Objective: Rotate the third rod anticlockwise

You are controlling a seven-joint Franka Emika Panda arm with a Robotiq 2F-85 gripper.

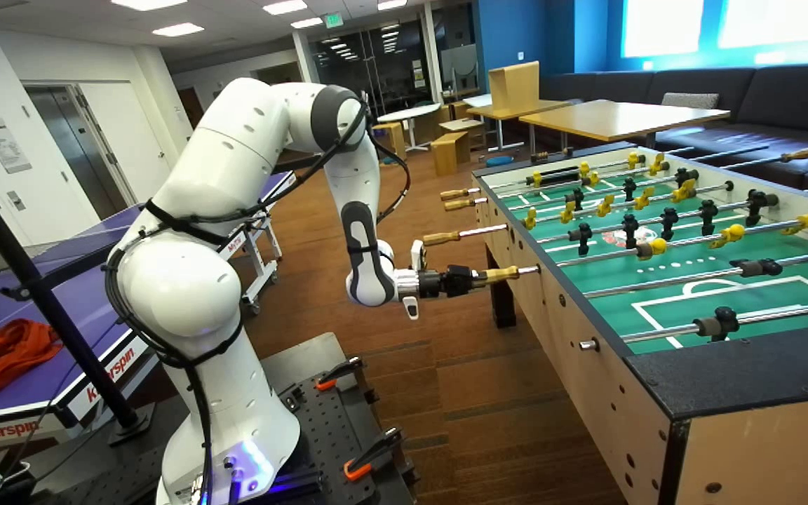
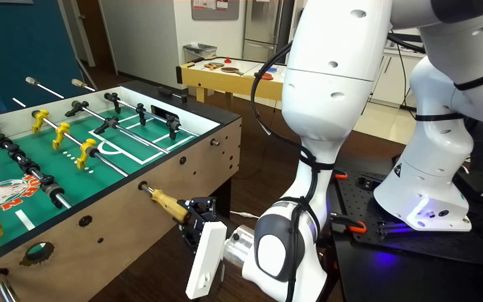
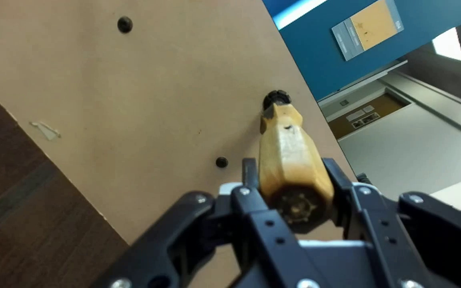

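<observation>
The third rod (image 1: 607, 256) from the foosball table's near end carries yellow players, and it also shows in an exterior view (image 2: 109, 163). Its faceted wooden handle (image 1: 502, 274) sticks out of the table's side wall; it also shows in an exterior view (image 2: 167, 203) and in the wrist view (image 3: 290, 148). My gripper (image 1: 475, 278) points at the wall, roughly in line with the handle. In the wrist view my gripper's fingers (image 3: 292, 176) sit on both sides of the handle's outer end and appear to touch it. The gripper also shows in an exterior view (image 2: 189, 216).
The foosball table's wooden side wall (image 2: 191, 176) lies ahead of the gripper. A bare rod end (image 1: 589, 344) protrudes nearby. Another rod's wooden handle (image 1: 441, 238) sticks out farther along. A purple ping-pong table (image 1: 88, 301) and the robot's black base table (image 1: 334, 421) stand alongside.
</observation>
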